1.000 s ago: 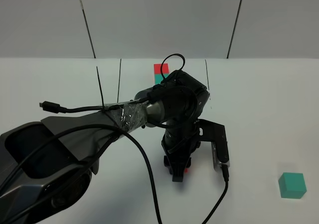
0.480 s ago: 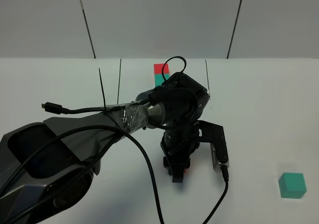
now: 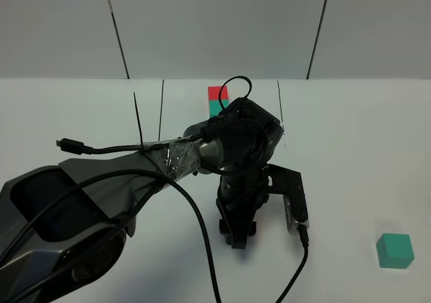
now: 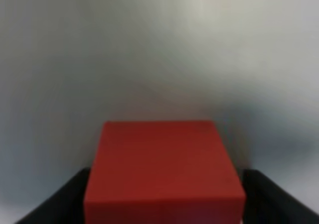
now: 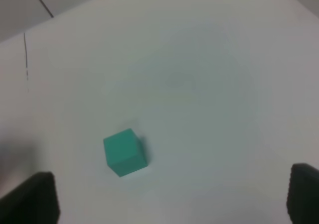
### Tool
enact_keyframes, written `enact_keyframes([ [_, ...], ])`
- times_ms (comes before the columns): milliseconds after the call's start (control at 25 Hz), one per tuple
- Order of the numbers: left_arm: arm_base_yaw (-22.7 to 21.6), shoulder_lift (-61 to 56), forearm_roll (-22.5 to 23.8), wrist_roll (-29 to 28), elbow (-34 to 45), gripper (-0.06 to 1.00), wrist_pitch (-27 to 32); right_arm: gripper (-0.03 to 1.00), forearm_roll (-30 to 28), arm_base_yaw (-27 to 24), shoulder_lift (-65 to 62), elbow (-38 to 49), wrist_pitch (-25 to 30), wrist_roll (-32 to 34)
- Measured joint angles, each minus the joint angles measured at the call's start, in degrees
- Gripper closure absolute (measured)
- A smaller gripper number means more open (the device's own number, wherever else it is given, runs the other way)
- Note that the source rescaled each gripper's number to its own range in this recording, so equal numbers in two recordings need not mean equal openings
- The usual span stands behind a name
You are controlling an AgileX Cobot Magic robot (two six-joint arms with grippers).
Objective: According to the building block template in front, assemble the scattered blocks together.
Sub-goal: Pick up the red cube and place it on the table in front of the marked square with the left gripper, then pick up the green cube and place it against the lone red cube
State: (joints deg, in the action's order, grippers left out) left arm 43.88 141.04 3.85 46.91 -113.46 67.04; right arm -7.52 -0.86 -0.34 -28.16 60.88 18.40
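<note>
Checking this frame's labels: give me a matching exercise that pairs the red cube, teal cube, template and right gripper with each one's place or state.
Things:
1. red cube
2. teal cube
3. template
4. right gripper

Places or states:
A. open, holding nothing
B. far middle
C. between the left gripper's fingers
D. alone, near right

Pairs: 1-C; 2-D; 3-B; 4-A

The red cube point(image 4: 164, 169) sits flat, the teal cube point(image 3: 394, 250) well apart from it (joined red-and-teal template point(image 3: 217, 99) lies far back).

Teal cube point(image 5: 124, 153) rests on white table point(image 5: 199, 84).
</note>
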Motion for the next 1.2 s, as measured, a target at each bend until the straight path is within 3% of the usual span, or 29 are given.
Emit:
enact_keyframes([
  [160, 0.0, -0.28, 0.17, -0.56, 0.0, 0.08, 0.69, 0.14, 0.0, 0.0, 0.0, 0.0, 0.0, 0.0],
  [280, 0.0, -1.33, 0.17, -2.81, 0.0, -0.05, 0.74, 0.14, 0.0, 0.0, 0.0, 0.0, 0.0, 0.0],
  [520, -0.5, -6.24, -0.06, -14.53, 0.0, -0.03, 0.74, 0.14, 0.0, 0.0, 0.0, 0.0, 0.0, 0.0],
  [680, -3.51, -10.06, -0.6, -21.28, 0.0, -0.01, 0.74, 0.14, 0.0, 0.0, 0.0, 0.0, 0.0, 0.0],
  [880, -12.41, -15.55, -4.67, -28.16, 0.94, 0.01, 0.76, 0.14, 0.0, 0.0, 0.0, 0.0, 0.0, 0.0],
  [1080, -22.71, -22.78, -9.31, -28.86, 8.15, 0.03, 0.76, 0.14, 0.0, 0.0, 0.0, 0.0, 0.0, 0.0],
  [1200, -28.22, -28.43, -9.61, -28.74, 15.41, 0.05, 0.76, 0.14, 0.0, 0.0, 0.0, 0.0, 0.0, 0.0],
])
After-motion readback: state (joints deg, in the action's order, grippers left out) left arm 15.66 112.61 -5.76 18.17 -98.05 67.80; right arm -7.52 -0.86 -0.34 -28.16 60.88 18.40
